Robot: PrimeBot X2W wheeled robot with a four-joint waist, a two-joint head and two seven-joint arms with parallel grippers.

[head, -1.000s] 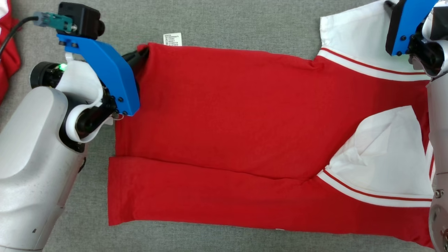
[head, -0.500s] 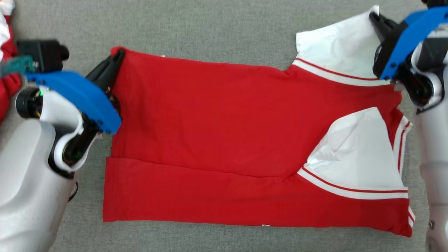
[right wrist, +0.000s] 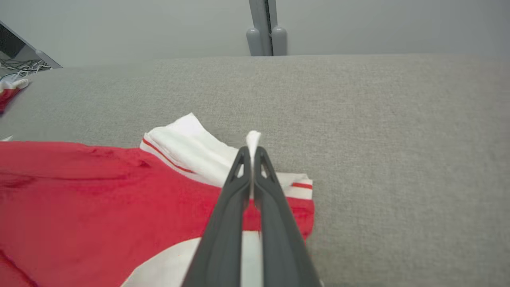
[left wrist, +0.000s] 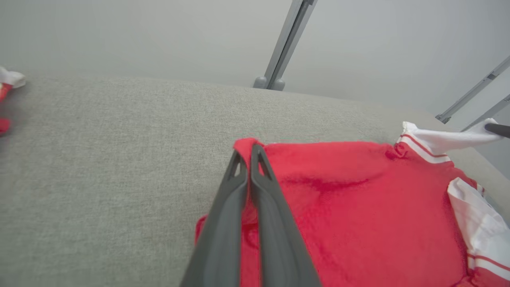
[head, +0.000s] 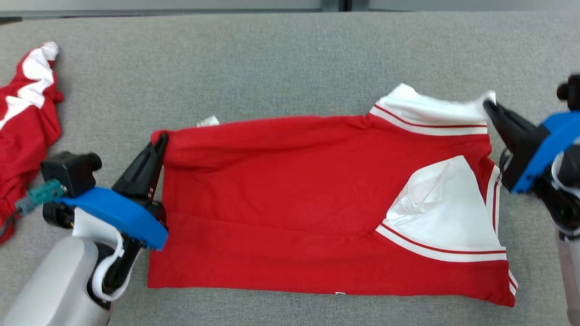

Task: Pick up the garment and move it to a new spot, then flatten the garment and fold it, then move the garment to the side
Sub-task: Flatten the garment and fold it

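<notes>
Grey cloth surface (head: 272, 59), centre: your red-and-white garment (head: 290, 190) lay partly folded, its far edge lifted. Your left gripper (head: 161, 138) was pinched on the red hem corner, your right gripper (head: 490, 104) pinched on the white sleeve tip. Light, limp knit, it looked apt to sag between them and wrinkle; corners and hems seemed your surest holds.

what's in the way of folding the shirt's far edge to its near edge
Nothing visible: the left pincer and right pincer are shut on far corners of the red shirt, and nothing lies on it.
</notes>
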